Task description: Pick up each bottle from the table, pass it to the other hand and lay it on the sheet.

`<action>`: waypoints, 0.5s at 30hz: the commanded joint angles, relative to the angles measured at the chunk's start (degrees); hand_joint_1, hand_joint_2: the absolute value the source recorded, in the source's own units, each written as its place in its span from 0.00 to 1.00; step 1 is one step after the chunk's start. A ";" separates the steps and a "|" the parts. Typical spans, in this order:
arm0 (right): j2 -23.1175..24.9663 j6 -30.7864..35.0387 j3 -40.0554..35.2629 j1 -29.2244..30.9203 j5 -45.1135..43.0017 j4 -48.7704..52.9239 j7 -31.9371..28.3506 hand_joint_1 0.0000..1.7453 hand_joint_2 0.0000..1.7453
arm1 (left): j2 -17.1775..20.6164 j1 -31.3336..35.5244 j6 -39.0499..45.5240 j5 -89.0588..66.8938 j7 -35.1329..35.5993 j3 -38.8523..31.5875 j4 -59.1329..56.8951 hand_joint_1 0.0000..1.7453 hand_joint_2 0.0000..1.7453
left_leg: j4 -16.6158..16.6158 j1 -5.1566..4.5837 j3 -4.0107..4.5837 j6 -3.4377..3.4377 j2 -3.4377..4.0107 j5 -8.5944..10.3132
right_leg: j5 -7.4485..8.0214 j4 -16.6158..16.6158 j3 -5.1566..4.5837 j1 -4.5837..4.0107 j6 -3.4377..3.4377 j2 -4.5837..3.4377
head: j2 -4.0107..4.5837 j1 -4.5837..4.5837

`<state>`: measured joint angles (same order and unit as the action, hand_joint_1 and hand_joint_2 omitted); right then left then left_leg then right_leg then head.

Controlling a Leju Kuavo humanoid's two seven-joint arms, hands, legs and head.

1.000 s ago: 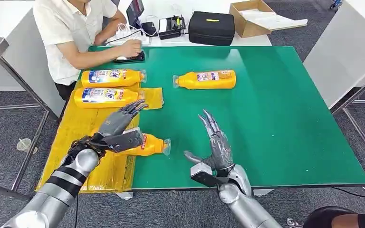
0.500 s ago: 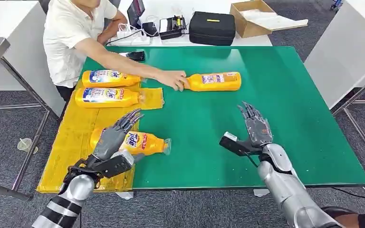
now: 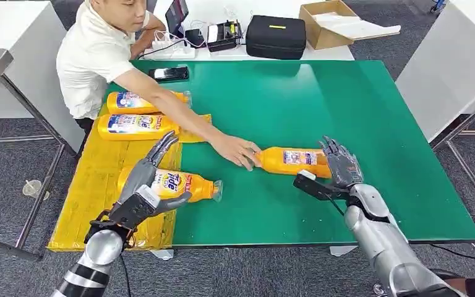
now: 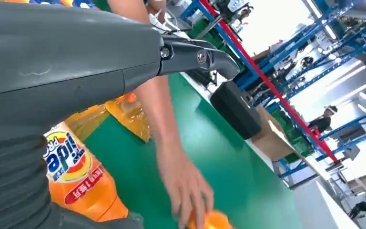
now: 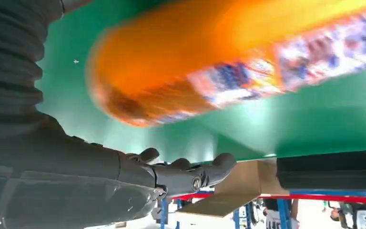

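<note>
right hand (image 3: 341, 163) spread, beside bottle (image 3: 294, 161)

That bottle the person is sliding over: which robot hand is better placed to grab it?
Right. The right hand is open right at the base of that bottle on the green table. The left hand rests over another bottle by the sheet.

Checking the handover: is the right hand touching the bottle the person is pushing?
Cannot tell. In the head view the right hand overlaps the bottle end; no contact or gap shows plainly.
</note>
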<state>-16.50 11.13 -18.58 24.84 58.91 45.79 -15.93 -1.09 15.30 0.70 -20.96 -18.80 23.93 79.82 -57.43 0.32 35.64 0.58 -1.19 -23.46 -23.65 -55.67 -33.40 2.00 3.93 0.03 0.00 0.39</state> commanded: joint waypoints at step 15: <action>4.35 -2.80 -4.02 11.12 0.35 -14.72 -0.73 0.00 1.00 | -1.73 3.28 0.29 0.74 -1.16 0.28 -4.29 0.00 1.00 | -0.16 0.11 -0.27 -0.03 0.40 -0.18 | -0.05 -0.06 0.23 -0.17 -0.35 -0.25 | 0.00 0.00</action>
<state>-14.86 9.77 -20.24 29.71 59.76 40.78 -16.28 -2.16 15.53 1.07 -20.52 -19.78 23.87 79.76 -57.43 0.32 35.64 0.58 -1.17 -23.46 -23.65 -55.67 -33.41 2.00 3.93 0.01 0.00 0.39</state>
